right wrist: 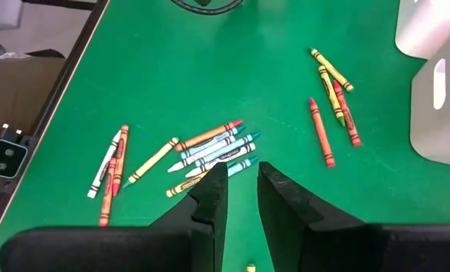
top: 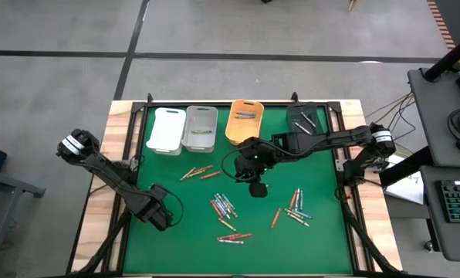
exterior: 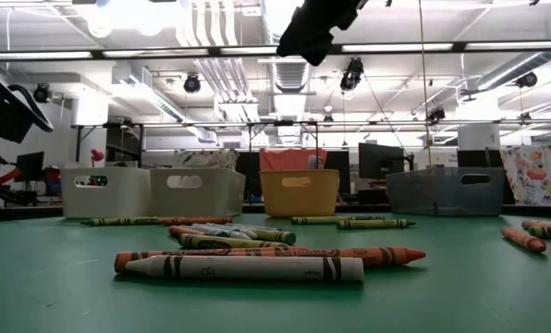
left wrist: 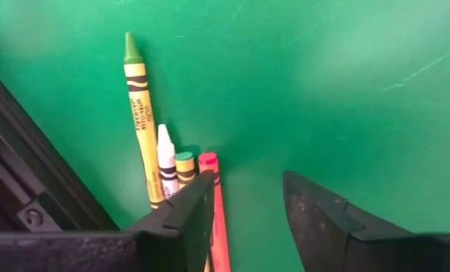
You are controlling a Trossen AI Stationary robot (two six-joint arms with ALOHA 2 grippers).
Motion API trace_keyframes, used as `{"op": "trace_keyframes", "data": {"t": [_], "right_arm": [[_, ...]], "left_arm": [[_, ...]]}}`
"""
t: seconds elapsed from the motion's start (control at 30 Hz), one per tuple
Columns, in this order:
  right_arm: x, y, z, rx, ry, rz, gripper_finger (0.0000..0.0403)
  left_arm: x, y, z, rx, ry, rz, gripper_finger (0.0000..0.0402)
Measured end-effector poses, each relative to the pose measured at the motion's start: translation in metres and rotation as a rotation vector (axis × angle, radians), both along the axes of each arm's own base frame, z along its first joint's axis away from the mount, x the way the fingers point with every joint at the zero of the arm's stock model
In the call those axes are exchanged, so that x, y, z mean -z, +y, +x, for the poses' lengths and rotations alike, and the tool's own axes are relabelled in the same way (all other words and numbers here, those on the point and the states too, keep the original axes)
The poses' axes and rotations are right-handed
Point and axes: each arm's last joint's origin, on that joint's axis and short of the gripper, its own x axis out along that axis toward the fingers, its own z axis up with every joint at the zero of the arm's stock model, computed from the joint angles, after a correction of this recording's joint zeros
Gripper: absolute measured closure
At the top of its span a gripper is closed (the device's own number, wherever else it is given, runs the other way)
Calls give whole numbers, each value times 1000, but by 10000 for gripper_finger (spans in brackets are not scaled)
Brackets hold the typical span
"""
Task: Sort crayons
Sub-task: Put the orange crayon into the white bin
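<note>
crayons [top: 224, 207]: thin paper-wrapped sticks with conical tips, scattered in loose clusters on the matte green mat [top: 191, 243]. four smooth plastic bins [top: 201, 128] line its far edge. left gripper [left wrist: 248, 219] sits low at the mat's near left, fingers apart, nothing between them. only the left wrist view shows four crayons [left wrist: 143, 121] lying just beside its finger. right gripper [right wrist: 242, 198] hangs above the centre cluster, narrow gap between fingers, empty.
</note>
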Motion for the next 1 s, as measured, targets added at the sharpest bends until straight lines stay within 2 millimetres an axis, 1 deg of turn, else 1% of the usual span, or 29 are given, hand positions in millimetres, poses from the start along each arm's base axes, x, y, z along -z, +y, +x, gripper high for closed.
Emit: {"op": "trace_keyframes", "data": {"t": [0.13,0.33,0.47,0.6,0.7,0.87,1.0], "right_arm": [[0,0,0,0,0,0,339],[-1,0,1,0,-17,1,339],[-3,0,3,-1,-39,1,339],[-3,0,3,-2,-46,0,339],[-3,0,3,-2,-46,0,339],[-3,0,3,-2,-46,0,339],[-3,0,3,-2,-46,0,339]], "left_arm": [[3,3,-4,1,19,14,270],[2,2,-3,1,8,6,276],[-3,-4,5,3,-43,-30,277],[-13,-9,11,24,-85,-30,277],[-18,-9,11,22,-67,-5,277],[-17,-8,10,-17,-79,6,277],[-16,-11,16,-25,-170,-3,277]]}}
